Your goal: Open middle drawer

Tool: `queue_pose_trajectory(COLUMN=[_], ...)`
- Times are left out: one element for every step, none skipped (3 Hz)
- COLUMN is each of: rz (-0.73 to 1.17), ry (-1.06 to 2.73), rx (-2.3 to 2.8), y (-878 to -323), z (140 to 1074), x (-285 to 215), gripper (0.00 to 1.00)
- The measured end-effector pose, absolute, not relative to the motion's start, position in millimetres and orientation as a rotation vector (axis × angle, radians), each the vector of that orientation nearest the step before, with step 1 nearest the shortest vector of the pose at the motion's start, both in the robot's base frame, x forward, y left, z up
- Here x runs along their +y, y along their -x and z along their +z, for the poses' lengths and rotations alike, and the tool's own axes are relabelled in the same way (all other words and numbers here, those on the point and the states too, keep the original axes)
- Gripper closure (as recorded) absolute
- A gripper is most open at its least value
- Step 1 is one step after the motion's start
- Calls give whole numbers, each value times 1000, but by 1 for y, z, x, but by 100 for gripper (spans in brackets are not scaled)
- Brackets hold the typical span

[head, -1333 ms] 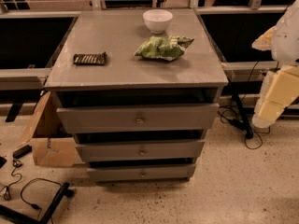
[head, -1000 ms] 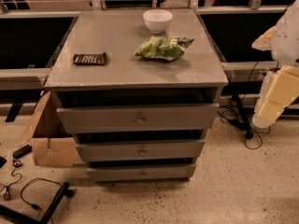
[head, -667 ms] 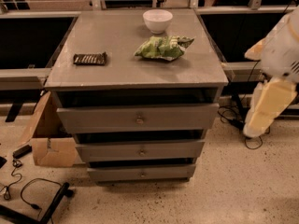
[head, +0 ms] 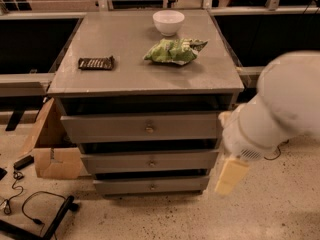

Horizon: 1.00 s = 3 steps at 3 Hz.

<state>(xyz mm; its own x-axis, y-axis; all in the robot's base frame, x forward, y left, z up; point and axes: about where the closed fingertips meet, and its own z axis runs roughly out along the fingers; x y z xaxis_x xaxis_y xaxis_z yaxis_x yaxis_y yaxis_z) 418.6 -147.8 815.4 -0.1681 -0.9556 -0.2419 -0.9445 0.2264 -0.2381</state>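
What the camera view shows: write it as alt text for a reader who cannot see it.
A white robot arm fills the right foreground, its tool hanging low beside the right edge of a grey three-drawer cabinet, away from the middle drawer and its brass knob. On top sit a white bowl, a green snack bag and a dark bar.

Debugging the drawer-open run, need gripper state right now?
Gripper: fully open. It is low at the right edge of the cabinet, beside the middle drawer, not on its knob.
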Motion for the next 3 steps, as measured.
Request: queue_pose_trajectory(rz=[34,144,143], ry=[1792,1824,1825], rx=[2207,2246,2246], y=[-408,-401,-401], z=[716,620,620], x=[-136,-127,-127], gripper=[0,0,0])
